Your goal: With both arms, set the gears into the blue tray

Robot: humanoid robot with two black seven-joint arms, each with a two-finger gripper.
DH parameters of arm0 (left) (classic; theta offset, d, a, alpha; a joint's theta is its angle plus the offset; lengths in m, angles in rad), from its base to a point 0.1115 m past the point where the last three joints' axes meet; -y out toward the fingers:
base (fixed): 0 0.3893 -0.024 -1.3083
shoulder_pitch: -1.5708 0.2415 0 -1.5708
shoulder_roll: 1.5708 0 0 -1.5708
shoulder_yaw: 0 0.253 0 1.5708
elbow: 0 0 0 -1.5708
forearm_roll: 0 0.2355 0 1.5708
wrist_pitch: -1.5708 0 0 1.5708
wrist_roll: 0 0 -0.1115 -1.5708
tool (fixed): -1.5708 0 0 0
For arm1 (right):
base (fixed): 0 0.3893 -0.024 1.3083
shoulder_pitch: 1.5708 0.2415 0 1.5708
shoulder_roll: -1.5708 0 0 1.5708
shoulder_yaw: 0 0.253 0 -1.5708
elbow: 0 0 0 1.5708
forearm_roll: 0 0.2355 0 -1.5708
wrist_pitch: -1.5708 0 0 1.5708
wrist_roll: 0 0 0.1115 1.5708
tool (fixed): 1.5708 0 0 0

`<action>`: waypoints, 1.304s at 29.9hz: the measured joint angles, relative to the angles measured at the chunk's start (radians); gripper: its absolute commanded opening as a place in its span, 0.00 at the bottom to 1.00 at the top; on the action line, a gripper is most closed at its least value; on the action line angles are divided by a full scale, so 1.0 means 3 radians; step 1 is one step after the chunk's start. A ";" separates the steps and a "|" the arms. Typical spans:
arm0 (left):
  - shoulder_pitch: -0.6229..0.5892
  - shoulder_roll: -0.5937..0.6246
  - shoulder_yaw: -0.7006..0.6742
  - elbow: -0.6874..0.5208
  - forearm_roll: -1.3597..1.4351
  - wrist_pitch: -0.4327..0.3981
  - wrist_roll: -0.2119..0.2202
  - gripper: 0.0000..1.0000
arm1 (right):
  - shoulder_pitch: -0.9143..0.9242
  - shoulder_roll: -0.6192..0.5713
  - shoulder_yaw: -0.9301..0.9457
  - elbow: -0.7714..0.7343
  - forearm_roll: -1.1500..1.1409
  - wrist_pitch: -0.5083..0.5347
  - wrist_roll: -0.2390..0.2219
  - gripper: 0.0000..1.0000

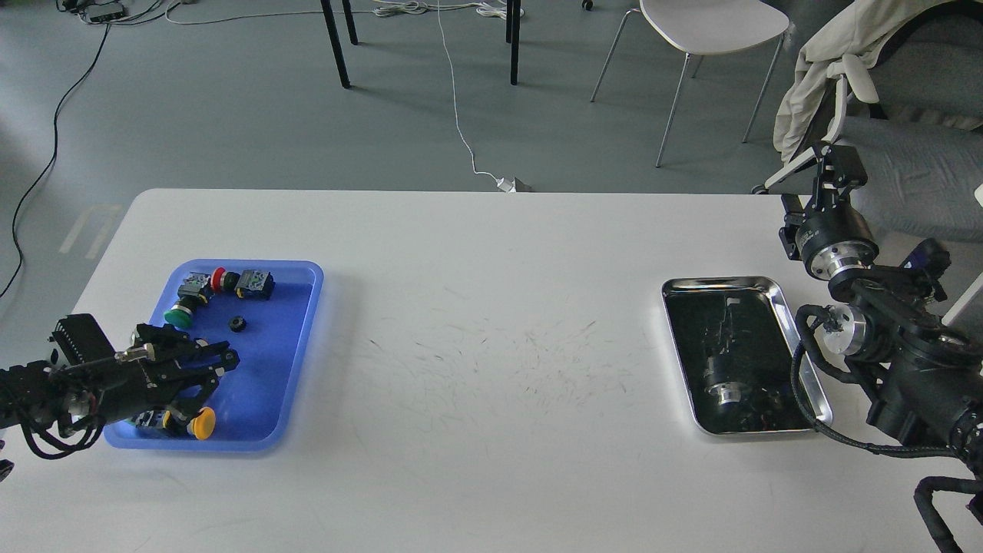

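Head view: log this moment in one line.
left gripper over blue tray | gear in tray | right gripper raised, off-table

Place: you were in a lab or office workroom | grey floor (230, 115) with loose cables (461, 130) | white chair (710, 31) | plain white worktop (491, 307)

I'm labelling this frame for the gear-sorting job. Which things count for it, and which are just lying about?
Belongs to the job:
gear
blue tray
left gripper
right gripper

Just lying about:
red switch
green switch
yellow switch
steel tray
white chair
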 measured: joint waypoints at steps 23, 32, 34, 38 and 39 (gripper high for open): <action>0.0072 0.0030 -0.0005 -0.0148 -0.0141 0.0000 0.0000 0.45 | -0.0002 0.0000 -0.0006 -0.0003 -0.0005 0.0001 0.0000 0.95; 0.0060 0.0073 -0.0051 -0.0317 -0.0373 0.0005 0.0000 0.60 | -0.0002 0.0000 -0.0005 -0.0003 -0.0005 0.0001 0.0000 0.95; 0.0045 0.0106 -0.0053 -0.0328 -0.0476 0.0005 0.0000 0.62 | -0.0002 0.0000 -0.0003 -0.0003 -0.0005 0.0001 0.0000 0.95; -0.0080 0.0199 -0.0200 -0.0340 -0.0758 0.0014 0.0001 0.73 | -0.0018 -0.0001 0.0001 -0.0003 -0.0003 0.0002 0.0000 0.95; -0.0117 0.0222 -0.0232 -0.0338 -0.0856 0.0014 0.0001 0.75 | -0.0023 -0.0003 0.0001 -0.0004 -0.0002 0.0002 0.0000 0.95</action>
